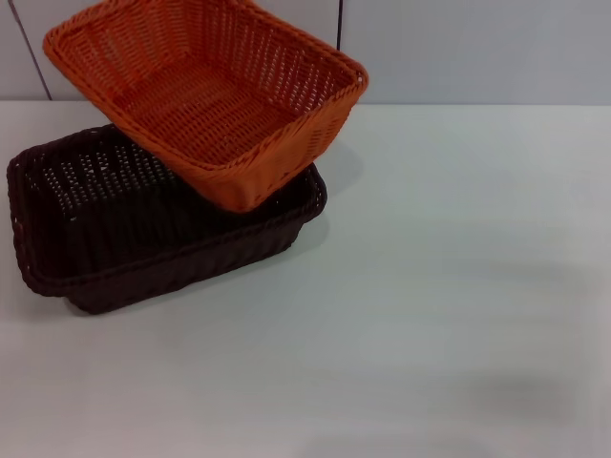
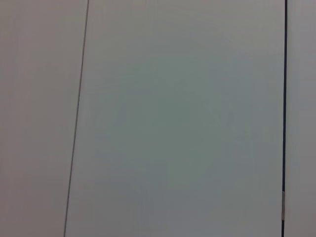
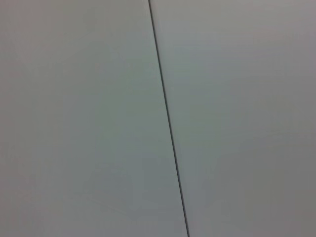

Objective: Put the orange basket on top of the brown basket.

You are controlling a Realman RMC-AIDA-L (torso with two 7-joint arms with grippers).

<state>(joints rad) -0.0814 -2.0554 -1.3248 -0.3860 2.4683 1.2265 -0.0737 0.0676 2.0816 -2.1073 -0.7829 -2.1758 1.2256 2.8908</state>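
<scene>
The orange basket [image 1: 205,95] rests tilted on the brown basket [image 1: 143,224]. Its near corner dips into the brown basket at the right end, and its far side is raised toward the wall. The brown basket stands on the white table at the left. Neither gripper shows in the head view. Both wrist views show only pale wall panels with dark seams, and no basket.
The white table [image 1: 439,305] stretches to the right and front of the baskets. A pale panelled wall [image 1: 477,48] stands right behind them.
</scene>
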